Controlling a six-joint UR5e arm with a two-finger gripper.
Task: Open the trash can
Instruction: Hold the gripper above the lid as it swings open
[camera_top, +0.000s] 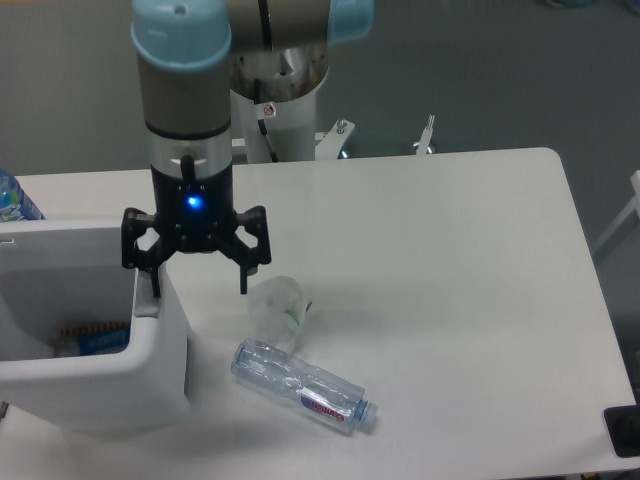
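The trash can (150, 375) is a big white boxy bin at the table's left front. Its top is open: I see into its hollow, where blue and orange packaging (95, 340) lies. A white panel (60, 238) that looks like the raised lid stands along its far side. My gripper (200, 290) points down with its jaws spread wide and empty. Its left finger (156, 280) hangs just over the bin's right rim by a small grey tab (147, 305). Its right finger (243, 275) is beside the bin, over the table.
A clear plastic cup (276, 310) lies just right of the gripper. A clear plastic bottle (303, 388) with a red label lies on its side in front of it. Another blue bottle (10, 200) shows at the left edge. The robot base (285, 110) stands behind the table.
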